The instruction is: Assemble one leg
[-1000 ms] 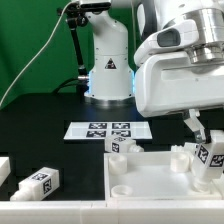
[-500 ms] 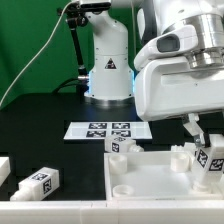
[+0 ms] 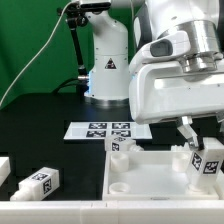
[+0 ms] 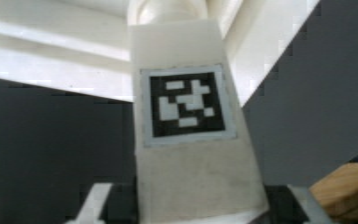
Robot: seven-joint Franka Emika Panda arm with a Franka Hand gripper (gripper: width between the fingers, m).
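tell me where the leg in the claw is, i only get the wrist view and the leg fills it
observer: the claw holds the leg roughly upright at the white panel's edge on the exterior view's right.
operator: any other legs around
observer: a second leg sits by the panel's far corner on the exterior view's left.
operator: more
observer: a third leg lies on its side on the black table, off the panel.

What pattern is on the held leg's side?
A black-and-white square tag on the white leg; clearest in wrist view.
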